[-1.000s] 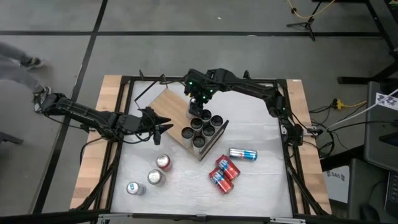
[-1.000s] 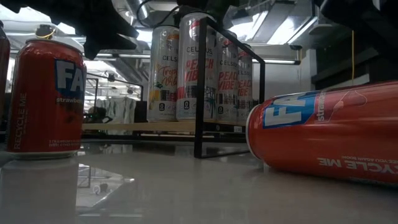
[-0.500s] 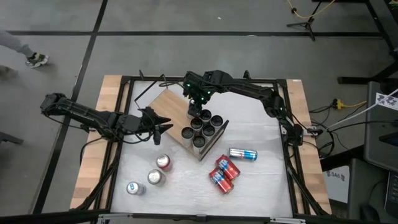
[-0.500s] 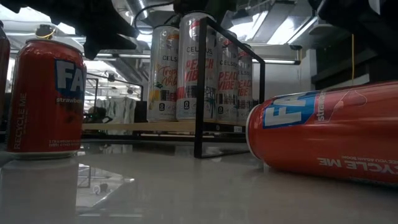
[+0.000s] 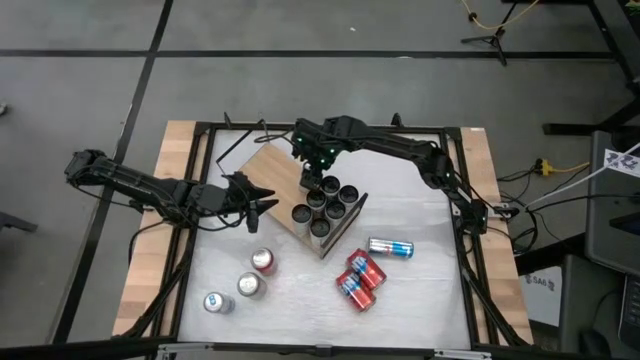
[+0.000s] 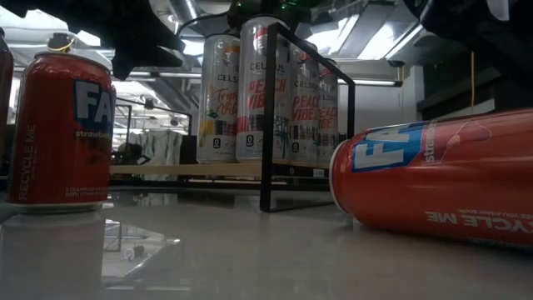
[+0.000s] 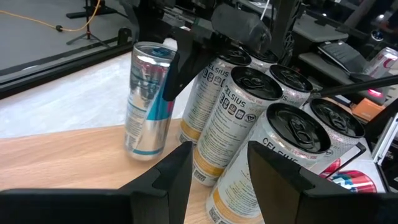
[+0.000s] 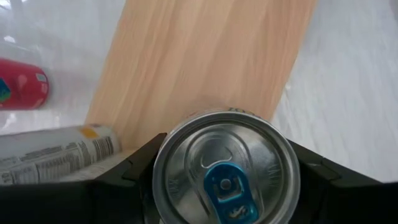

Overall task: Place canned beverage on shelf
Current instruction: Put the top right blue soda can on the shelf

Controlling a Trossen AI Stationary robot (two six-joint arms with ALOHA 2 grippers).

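A white tabletop [image 5: 420, 290] with wooden edges stands on a grey floor [image 5: 300, 90] crossed by dark lines. The light-wood shelf [image 5: 275, 170] sits angled at its middle, six tall cans [image 5: 325, 205] clustered at one end. Above it the right gripper [image 5: 312, 168] pinches a silver, blue-tabbed can [image 8: 227, 168] upright over the bare board. The left gripper [image 5: 262, 205] hovers beside the shelf, fingers [image 7: 177, 174] apart and empty. Red cans [image 5: 358, 278] lie on the tabletop near the shelf.
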